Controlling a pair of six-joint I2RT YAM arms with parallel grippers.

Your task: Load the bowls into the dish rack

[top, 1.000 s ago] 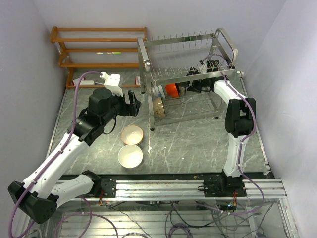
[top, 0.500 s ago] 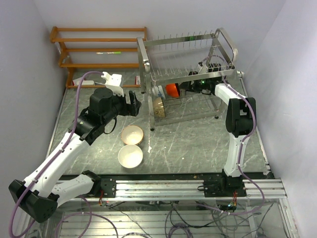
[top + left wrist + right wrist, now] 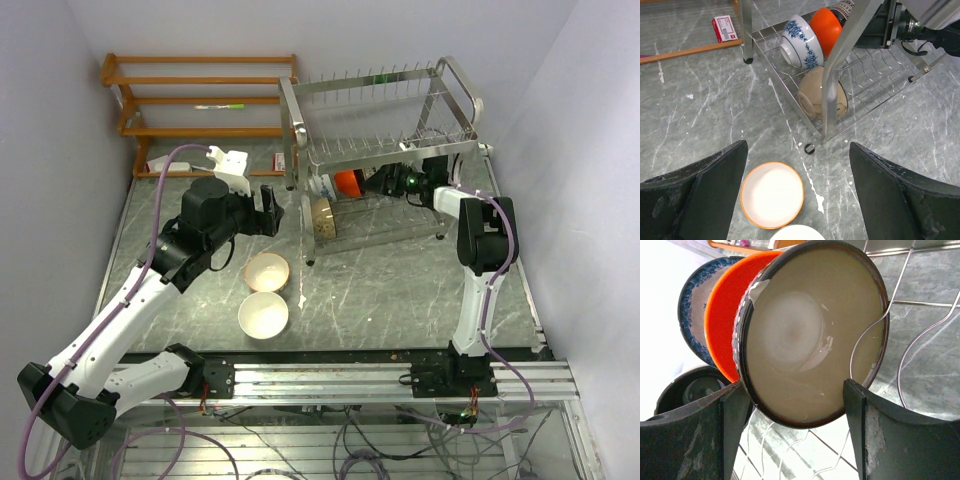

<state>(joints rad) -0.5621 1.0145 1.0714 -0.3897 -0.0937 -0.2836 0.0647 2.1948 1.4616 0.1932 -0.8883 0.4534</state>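
Shifted in the last second: only the right gripper (image 3: 792,390), sunk lower and drawn in along the bottom shelf of the tall silver wire dish rack (image 3: 840,60), jaws eased a little wider. Now straddling the dark-rimmed round bowl with a cream inside (image 3: 805,330), fingers (image 3: 690,440) spread nearly full, one at its 8 o'clock edge, one at 4 o'clock. Contact with the rim too close to call, but no squeeze apparent.

Bowl propped on edge against a wire prong. Seen from overhead, just at 3 o'clock of the bright red-orange bowl (image 3: 826,27), with the blue-and-white patterned bowl (image 3: 799,42) at that one's 9 o'clock and the olive-tan glazed bowl (image 3: 817,95) at its 7 o'clock.

Reads as a placement just let go: four now racked.

Unmoved meanwhile: the left gripper (image 3: 797,146), wide open and empty, hanging above the cream-tan bowl with an orange rim (image 3: 772,194) and the plain white bowl (image 3: 263,315). Both on the grey marbled table (image 3: 400,280), at 7 o'clock of the rack.

Two left to load. Likely next on the right: a straight back-out, without tipping the fresh bowl.
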